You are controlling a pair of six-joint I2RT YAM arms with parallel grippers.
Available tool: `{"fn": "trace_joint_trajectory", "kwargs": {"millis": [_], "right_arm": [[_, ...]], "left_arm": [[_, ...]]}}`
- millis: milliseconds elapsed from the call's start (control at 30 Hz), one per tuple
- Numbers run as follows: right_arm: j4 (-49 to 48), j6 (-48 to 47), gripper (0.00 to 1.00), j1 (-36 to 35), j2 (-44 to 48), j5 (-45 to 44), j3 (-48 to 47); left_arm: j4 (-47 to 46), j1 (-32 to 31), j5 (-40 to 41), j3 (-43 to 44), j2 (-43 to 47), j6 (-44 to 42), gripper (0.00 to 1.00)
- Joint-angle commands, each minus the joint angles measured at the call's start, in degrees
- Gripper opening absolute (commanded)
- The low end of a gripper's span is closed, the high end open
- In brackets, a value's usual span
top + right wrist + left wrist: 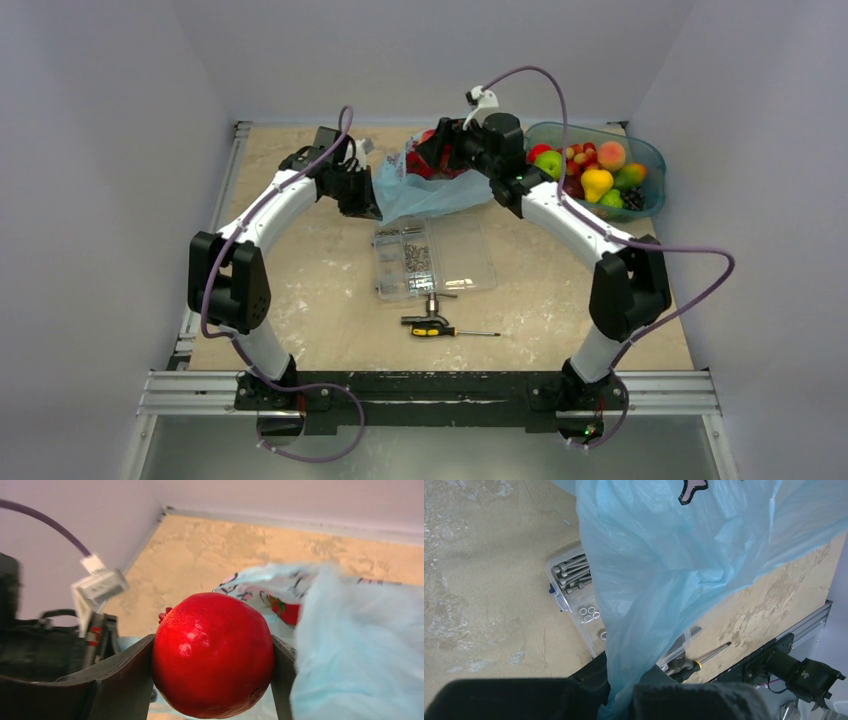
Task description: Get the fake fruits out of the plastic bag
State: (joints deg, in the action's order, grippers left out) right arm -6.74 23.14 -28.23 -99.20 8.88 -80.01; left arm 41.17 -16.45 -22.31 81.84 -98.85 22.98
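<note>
Red fruit tight between right fingers, crown away from plastic bag, itself tight between left fingers.

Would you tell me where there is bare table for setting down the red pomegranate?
Bare tabletop lies between the screw box and the right arm, and left of the box. The far side is crowded: plastic bag, right gripper holding a red pomegranate, fruit tub.

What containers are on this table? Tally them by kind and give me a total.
Plastic bag: 1
Teal tub: 1
Clear compartment box: 1
Total: 3
</note>
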Motion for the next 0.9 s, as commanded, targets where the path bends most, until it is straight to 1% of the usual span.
{"fn": "trace_joint_trajectory", "kwargs": {"millis": [0, 133, 233, 333, 367, 400, 500, 600, 667, 800, 867], "right_arm": [[-1.7, 1.0, 0.16, 2.7, 5.8, 3.2, 0.2], [-5.0, 6.4, 0.2, 6.4, 6.2, 12.2, 1.2], [-7.6, 10.6, 0.18, 8.7, 6.1, 16.1, 2.6], [-16.8, 19.1, 0.17, 11.7, 6.5, 24.0, 5.8], [-20.4, 22.7, 0.17, 12.2, 5.7, 27.2, 6.2], [-22.1, 25.1, 0.17, 12.4, 4.5, 30.5, 5.3], [-22.7, 28.3, 0.18, 11.4, 0.5, 35.2, 2.9], [-30.8, 35.5, 0.19, 9.7, -2.4, 37.6, 5.5], [-38.7, 41.7, 0.19, 7.9, -5.1, 38.9, 6.6], [-47.8, 50.4, 0.19, 2.8, -9.3, 41.3, 4.7], [-51.6, 54.2, 0.18, 2.0, -9.5, 41.3, 4.5]], "left_arm": [[-1.9, 0.4, -1.7, 0.5, 1.6, 0.2, 0.0], [-2.0, 0.4, -2.2, 0.6, 1.5, 0.4, 0.0], [-2.1, 0.4, -2.4, 0.5, 1.7, 0.5, 0.0], [-2.1, 0.4, -2.6, 0.4, 1.8, 0.4, 0.0], [-2.2, 0.4, -2.8, 0.5, 1.8, 0.5, 0.0], [-2.6, 0.4, -3.4, 0.5, 1.9, 0.5, 0.0], [-5.6, 0.4, -6.0, -0.3, 3.3, 0.6, 0.0], [-10.0, 0.4, -8.8, -2.2, 5.3, 0.9, 0.0], [-11.4, 0.7, -10.3, -2.8, 5.4, 1.4, 0.0], [-11.1, 1.2, -10.3, -2.6, 3.9, 1.6, 0.0], [-10.3, 1.7, -9.8, -2.4, 3.0, 2.0, 0.0]]}}
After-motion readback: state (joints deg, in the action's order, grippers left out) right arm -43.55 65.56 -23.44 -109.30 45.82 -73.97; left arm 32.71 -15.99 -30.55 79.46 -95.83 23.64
